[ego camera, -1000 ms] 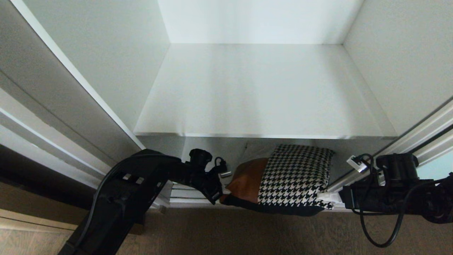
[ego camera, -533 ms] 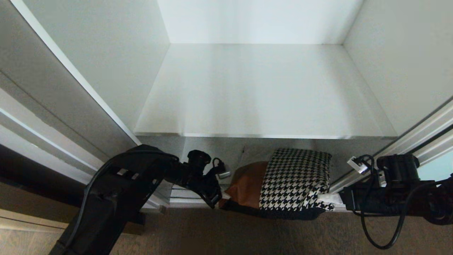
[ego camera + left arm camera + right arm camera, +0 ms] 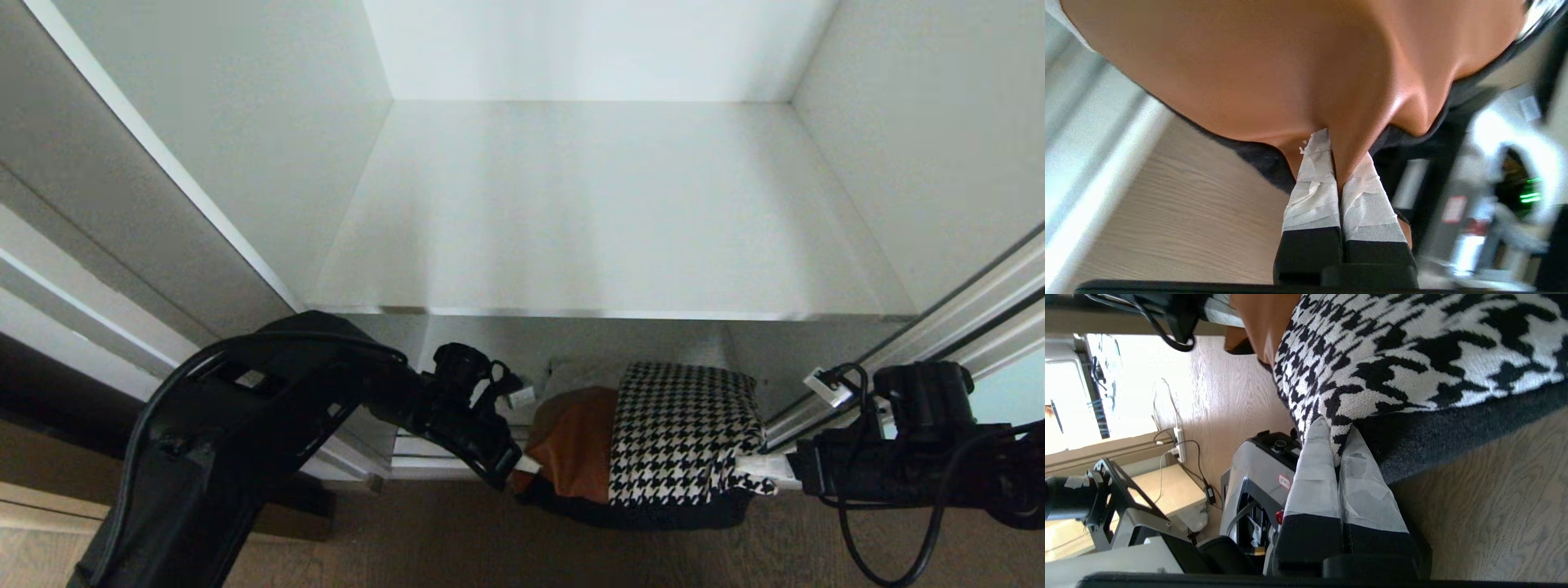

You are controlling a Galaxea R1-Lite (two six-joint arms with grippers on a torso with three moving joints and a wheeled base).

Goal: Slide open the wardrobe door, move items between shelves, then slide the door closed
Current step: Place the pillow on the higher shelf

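The cushion bag (image 3: 645, 433) hangs between both grippers at the near edge of the wardrobe, just below the white shelf (image 3: 604, 204) and above the wood floor (image 3: 457, 539). Left gripper (image 3: 526, 465) pinches the tan leather corner, jaws clamped tight on it. Right gripper (image 3: 763, 469) nips the houndstooth corner, jaws equally tight. The sliding wardrobe door (image 3: 1012, 380) sits at far right.

Smooth leather-and-woven-houndstooth bag (image 3: 645, 433), matt white shelf (image 3: 604, 212)
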